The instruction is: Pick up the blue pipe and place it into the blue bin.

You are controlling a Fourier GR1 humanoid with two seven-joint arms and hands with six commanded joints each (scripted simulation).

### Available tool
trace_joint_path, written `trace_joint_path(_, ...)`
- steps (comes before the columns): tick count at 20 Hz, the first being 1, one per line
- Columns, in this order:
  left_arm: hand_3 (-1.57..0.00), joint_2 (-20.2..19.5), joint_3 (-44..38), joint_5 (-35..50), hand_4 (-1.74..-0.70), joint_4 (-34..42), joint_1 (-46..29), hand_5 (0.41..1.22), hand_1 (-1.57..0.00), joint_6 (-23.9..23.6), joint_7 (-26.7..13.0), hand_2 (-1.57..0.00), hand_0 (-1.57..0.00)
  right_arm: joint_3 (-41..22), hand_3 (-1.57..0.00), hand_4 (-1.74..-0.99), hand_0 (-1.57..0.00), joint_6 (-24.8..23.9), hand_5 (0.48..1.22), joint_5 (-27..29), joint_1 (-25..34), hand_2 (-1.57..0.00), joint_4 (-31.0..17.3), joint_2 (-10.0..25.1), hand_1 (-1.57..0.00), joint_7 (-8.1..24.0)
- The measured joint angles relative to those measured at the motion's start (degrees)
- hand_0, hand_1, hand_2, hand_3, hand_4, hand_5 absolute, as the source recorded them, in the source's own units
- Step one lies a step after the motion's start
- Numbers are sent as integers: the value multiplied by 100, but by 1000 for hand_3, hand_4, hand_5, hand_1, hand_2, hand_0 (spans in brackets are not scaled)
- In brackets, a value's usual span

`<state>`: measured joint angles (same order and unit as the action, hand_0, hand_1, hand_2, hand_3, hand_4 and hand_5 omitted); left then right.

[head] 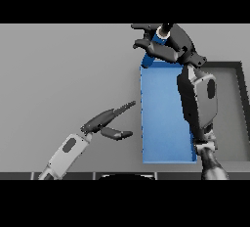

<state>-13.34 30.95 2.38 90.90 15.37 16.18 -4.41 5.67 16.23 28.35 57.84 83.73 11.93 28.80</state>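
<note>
Right hand (168,42) curled round blue pipe (152,50), mostly hidden by fingers, above blue bin (163,118) far edge; left hand (105,123) open

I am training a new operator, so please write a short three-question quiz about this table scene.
1. True or false: the robot's right hand holds the short blue cylindrical pipe.
2. Where is the pipe? A) lying flat on the grey table; B) held above the far edge of the rectangular blue bin; C) in the left hand.
3. Fill in: the left hand, left of the bin, has its fingers ____.

Key: 1 true; 2 B; 3 open.
</note>
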Motion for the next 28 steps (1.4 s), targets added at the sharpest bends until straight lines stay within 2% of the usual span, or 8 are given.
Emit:
trace_joint_path(4, 1, -118, -80, -9, -825, -2, 11, 461, 1, -1, 3, 1, 1, 436, -1571, -1499, -1571, 24, 1221, -300, -486, -1571, -676, 202, -1571, 152)
trace_joint_path(13, 1, -171, -76, 5, -829, 41, -1, 470, 1, 47, 2, 1, 1, 334, -1571, -1499, -1571, -618, 1221, -958, -2159, -1571, -661, 124, -1571, 612)
trace_joint_path(15, 1, -167, -44, -23, -826, 85, -52, 470, 1, 26, 28, 1, 1, -26, -1080, -1586, -1571, -884, 1221, -881, -2481, -1571, -798, 375, -1571, 613)
trace_joint_path(16, 1, -130, -30, -47, -827, 93, -57, 471, 1, -14, 37, 1, 1, -247, -1178, -1569, -1571, -982, 1221, -785, -2621, -1571, -797, 493, -1571, 613)
trace_joint_path(19, 1, -164, -27, -35, -826, 86, -83, 475, 1, 18, 24, 1, 1, -984, -693, -1653, -1571, -1292, 1205, -536, -2948, -1571, -921, 840, -1571, 613)
trace_joint_path(21, 1, -111, -15, -30, -827, 98, -57, 474, 1, -20, -91, 1, 1, -1581, -1009, -1583, -1571, -1656, 1199, -244, -3098, -1571, -905, 1157, -1571, 613)
trace_joint_path(24, 1, -118, 30, -51, -829, 199, -94, 476, 1, -35, -96, 1, 1, -2624, -516, -1404, -937, -2389, 1159, 1000, -2998, -853, -1278, 1787, -884, 614)
trace_joint_path(28, 1, -93, 30, -82, -827, 143, -75, 477, 1, -58, -109, 1, 1, -3744, -211, -1234, -383, -2618, 1091, 2111, -2595, -349, -1286, 2415, -362, 601)
